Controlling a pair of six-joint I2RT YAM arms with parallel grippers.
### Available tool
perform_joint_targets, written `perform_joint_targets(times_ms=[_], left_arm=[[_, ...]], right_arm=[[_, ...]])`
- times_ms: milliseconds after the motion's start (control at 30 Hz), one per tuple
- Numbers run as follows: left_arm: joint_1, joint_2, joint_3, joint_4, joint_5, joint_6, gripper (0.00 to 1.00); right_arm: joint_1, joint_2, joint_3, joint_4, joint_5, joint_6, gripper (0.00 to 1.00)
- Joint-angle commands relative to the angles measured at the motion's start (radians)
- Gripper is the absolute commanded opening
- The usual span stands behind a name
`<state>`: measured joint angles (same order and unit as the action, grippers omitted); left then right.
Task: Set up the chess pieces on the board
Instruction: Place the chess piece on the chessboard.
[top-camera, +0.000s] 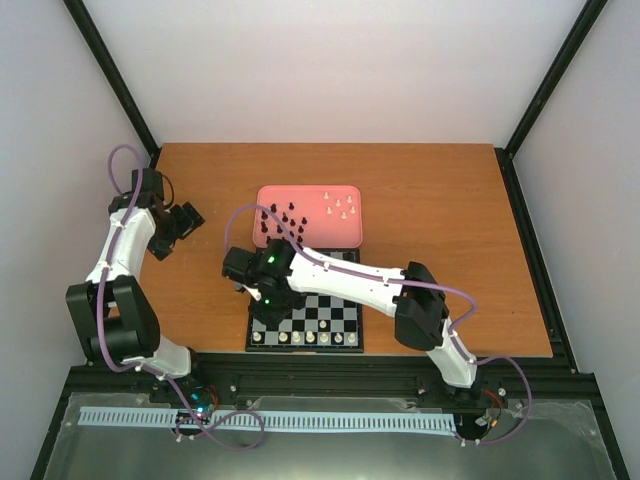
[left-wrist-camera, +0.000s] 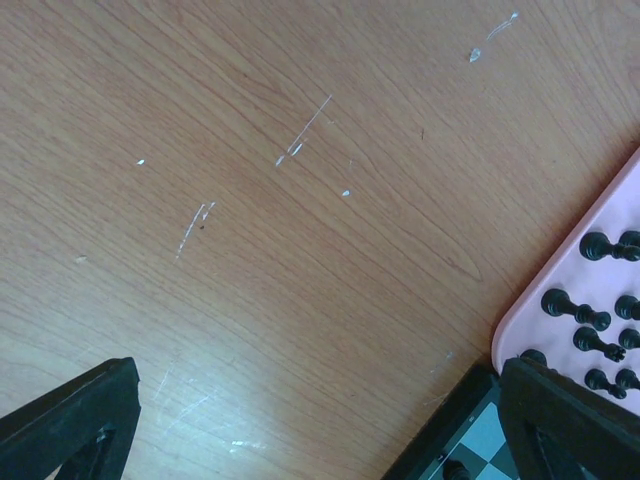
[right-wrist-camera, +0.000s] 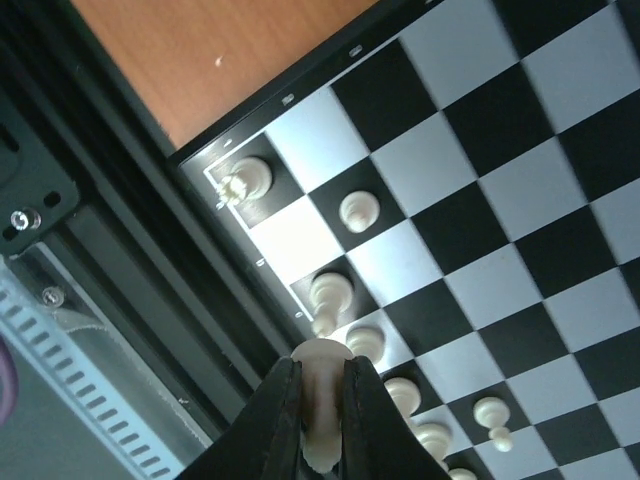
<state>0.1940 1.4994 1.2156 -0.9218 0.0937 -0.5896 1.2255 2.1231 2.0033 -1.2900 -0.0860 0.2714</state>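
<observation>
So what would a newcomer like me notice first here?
Probably the right pincer, closed on a cream-white piece over the near left corner of the board, where a row of white pieces already stands. Just behind the board lies a pink tray holding black pieces on its left side and spare white pieces on its right.

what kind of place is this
Probably a robot test cell: a wooden table walled in by plain white panels and black frame bars, two arms bolted at its near edge, a chessboard and pink tray set out.
</observation>
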Motion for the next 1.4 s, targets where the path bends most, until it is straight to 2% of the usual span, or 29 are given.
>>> perform_joint_targets(times_ms=[0, 467, 1367], left_arm=[[-0.008, -0.055, -0.02, 0.02, -0.009, 0.015, 1.0], [-0.011, -0.083, -0.027, 0.017, -0.009, 0.014, 1.0], [-0.011, -0.08, -0.037, 0.03, -0.001, 0.01, 1.0]], right_arm=[[0.045, -0.027, -0.014, 0.016, -0.029, 0.021, 0.04], [0.08, 0.099, 0.053, 0.027, -0.032, -0.014, 0.05], [0.075, 0.131, -0.036, 0.092, -0.034, -0.02, 0.06]])
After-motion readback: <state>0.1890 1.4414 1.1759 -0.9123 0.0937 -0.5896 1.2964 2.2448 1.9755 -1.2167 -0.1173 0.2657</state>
